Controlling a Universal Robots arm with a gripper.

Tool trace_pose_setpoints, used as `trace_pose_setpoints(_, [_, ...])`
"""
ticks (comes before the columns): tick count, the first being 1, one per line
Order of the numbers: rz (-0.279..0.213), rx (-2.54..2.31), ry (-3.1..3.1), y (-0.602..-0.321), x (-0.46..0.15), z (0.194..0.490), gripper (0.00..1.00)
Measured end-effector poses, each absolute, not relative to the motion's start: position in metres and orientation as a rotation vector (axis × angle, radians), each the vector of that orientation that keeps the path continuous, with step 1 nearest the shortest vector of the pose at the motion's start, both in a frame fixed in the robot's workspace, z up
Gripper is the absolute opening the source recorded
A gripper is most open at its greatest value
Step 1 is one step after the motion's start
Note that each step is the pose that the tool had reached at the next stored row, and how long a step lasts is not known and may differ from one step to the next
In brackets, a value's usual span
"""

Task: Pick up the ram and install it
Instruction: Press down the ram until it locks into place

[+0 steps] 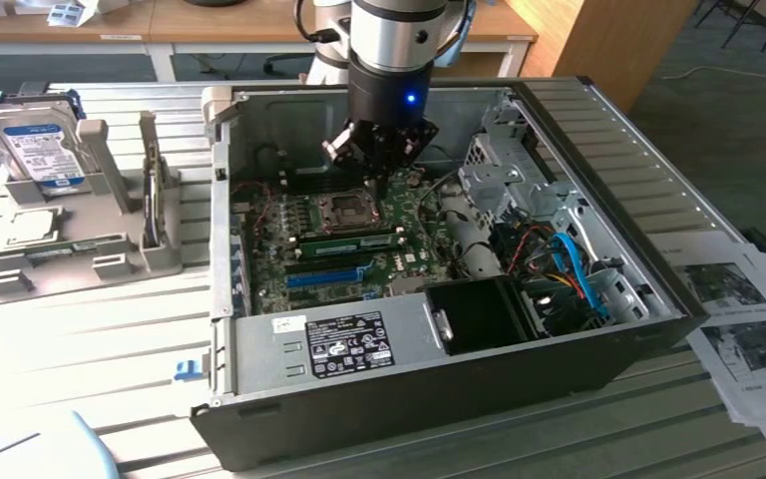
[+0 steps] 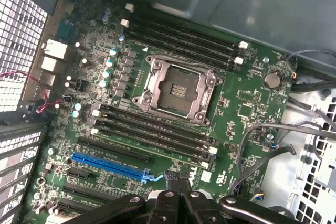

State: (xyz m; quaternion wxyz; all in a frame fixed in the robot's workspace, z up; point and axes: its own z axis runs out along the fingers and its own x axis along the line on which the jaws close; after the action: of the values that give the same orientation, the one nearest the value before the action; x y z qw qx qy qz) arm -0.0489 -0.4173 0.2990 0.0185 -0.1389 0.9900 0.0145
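Claw poised over the open computer case, ram seated in a slot

The claw [image 1: 380, 150] is seen closed and holding nothing above the motherboard [image 2: 247, 114]; the ram [image 1: 346, 242] (a thin green strip) is judged installed beside the CPU socket [image 1: 351, 209].

Strong light is falling across the slatted table [image 1: 104, 329], washing out its near corner at the exterior view's left into white glare. The open computer case [image 1: 423, 339] is sitting darker, its walls throwing shade over the motherboard [image 2: 173, 103]. In the wrist view the board is showing evenly lit and fairly crisp, while the perforated panel [image 2: 21, 30] is blowing out bright.
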Motion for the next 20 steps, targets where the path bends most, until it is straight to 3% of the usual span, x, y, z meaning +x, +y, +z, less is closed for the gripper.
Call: trace_pose_setpoints(20, [0.054, -0.409, 3.116, -0.4173, -0.0490, 0.2989, 0.09])
